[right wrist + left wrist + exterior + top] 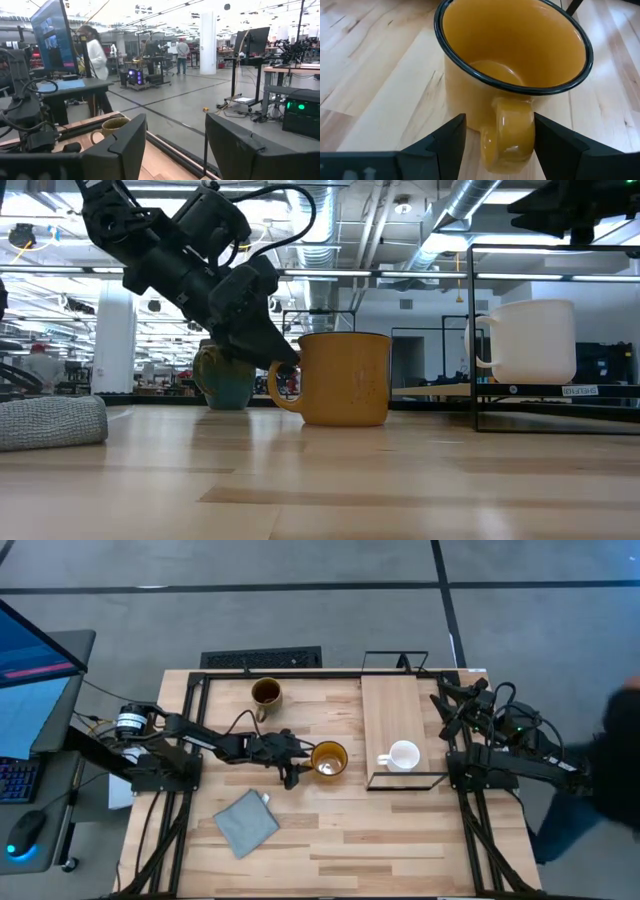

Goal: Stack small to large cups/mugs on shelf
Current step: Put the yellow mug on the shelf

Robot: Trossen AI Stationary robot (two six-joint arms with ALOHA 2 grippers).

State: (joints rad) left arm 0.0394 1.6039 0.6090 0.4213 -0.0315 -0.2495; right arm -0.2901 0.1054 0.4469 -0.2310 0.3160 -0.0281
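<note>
Shelf [392,700] holds only the small white mug [403,755]. Left gripper [496,135] straddles the amber mug's [329,758] handle, jaws apart; dark mug [266,692] waits, and the right gripper [175,145] idles open.

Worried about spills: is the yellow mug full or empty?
Empty: the left wrist view looks into the yellow mug and shows its bare bottom.

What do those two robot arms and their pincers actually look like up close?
Both arms are dark, nearly black, built of jointed segments with black cables looping alongside. The left arm has a round silvery part near its base; the right arm shows a small green light. Each ends in two flat, wedge-shaped black fingers.
</note>
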